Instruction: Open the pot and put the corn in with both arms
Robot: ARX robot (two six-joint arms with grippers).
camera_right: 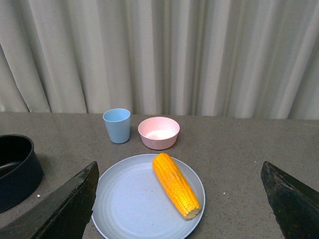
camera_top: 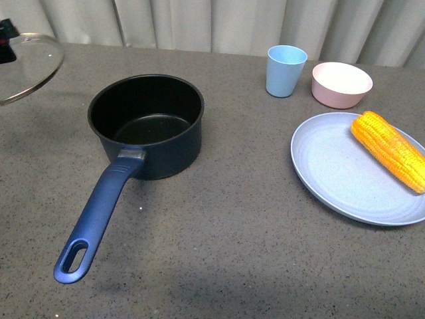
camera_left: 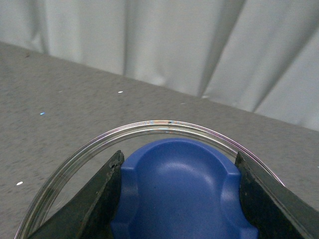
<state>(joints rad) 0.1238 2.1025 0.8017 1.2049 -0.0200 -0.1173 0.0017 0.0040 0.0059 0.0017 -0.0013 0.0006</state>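
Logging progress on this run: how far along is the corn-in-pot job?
Done: the pot stands open, its glass lid held aside by the left gripper, shut on the blue knob. In hand: the right gripper is open, facing the corn without touching it. Left: the corn lies on the plate; grasping it and putting it in.

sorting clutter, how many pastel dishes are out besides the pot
3: the blue cup at the back, the pink bowl to its right, and the blue plate in front of them, holding the corn. None looks hidden.
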